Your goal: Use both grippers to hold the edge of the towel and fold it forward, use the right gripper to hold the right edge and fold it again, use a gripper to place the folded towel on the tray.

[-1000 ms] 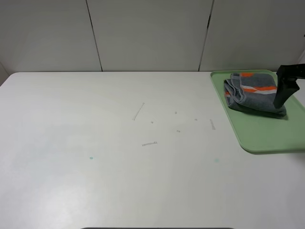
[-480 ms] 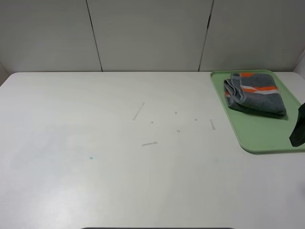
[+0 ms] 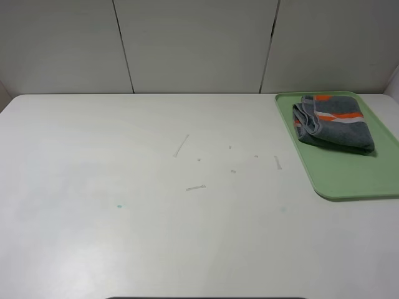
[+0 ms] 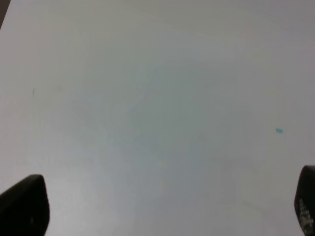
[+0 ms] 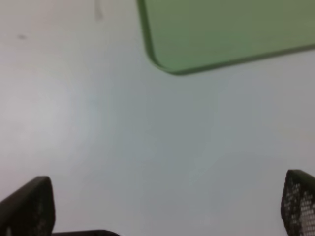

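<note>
I see the folded towel [image 3: 333, 123] lying on the green tray [image 3: 349, 180], so the task looks finished. Left gripper [image 4: 157, 206] and right gripper [image 5: 167, 206] are both spread, holding nothing, above the table [image 3: 156, 205].

Left tool [image 4: 162, 206] and right tool [image 5: 167, 206] gape empty.

White table [image 3: 124, 237], scuffed with short pale marks [image 3: 181, 145] around its middle; the pale green tray [image 3: 349, 177] sits flat at the far right corner.
</note>
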Available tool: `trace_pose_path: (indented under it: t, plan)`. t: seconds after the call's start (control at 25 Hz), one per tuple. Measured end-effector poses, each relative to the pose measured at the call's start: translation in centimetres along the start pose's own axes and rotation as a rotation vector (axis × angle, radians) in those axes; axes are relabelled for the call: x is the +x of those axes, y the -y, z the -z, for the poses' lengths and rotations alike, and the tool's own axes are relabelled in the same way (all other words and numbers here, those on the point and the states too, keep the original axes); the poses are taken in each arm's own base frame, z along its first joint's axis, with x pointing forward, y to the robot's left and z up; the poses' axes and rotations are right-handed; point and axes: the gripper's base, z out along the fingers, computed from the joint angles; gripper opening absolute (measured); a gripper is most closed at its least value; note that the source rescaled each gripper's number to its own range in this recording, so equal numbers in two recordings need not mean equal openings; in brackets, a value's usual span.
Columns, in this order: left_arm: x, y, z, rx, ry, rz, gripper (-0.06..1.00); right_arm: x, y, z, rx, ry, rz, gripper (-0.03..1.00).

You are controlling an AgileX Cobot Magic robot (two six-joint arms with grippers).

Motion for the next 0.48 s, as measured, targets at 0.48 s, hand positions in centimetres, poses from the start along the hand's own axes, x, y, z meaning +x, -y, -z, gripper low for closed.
trace_pose_path:
  t: [0.48]
  plan:
    - [0.0, 0.0, 0.0, 0.000, 0.000, 0.000, 1.00, 5.4, -0.3, 5.3, -0.032, 0.342, 0.057, 1.00]
